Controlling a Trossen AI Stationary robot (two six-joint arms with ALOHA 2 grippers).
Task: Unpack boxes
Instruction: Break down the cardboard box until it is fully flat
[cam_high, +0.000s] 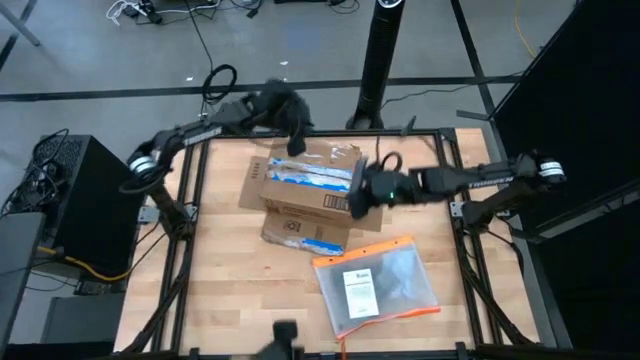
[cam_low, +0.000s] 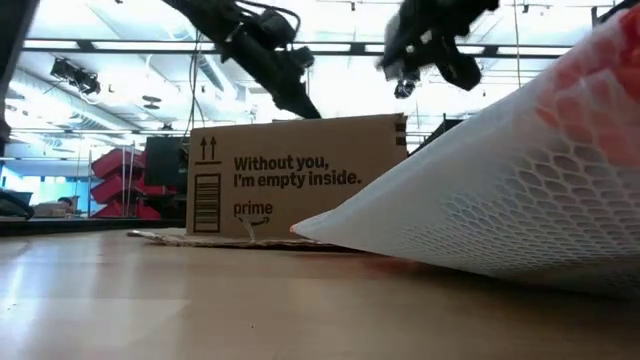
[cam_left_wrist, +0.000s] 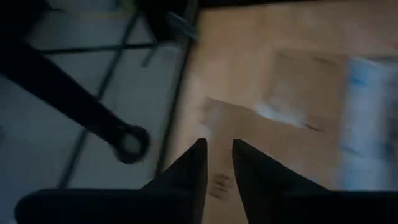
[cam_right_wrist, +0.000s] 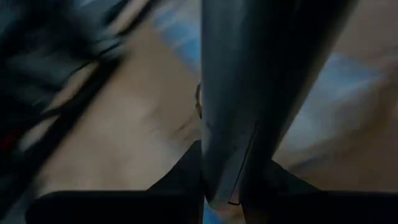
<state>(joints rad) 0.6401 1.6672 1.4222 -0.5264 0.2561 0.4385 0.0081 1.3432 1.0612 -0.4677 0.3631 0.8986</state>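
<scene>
Left gripper (cam_left_wrist: 217, 152) nearly closed above box (cam_high: 305, 195), right gripper (cam_right_wrist: 227, 186) clamping long grey tool-like thing.

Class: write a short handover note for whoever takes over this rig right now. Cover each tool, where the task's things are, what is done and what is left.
Left tool: over the cardboard box's far edge, fingers nearly together, nothing visibly between them.
Right tool: at the box's right side, shut on a thick, long grey rounded piece; what it is cannot be told.
Box: mid-table, flaps shut, blue-and-white tape along the top.
Clear pouch: lies in front of the box on the table.
Done: box in place. Left: open and empty the box.
</scene>
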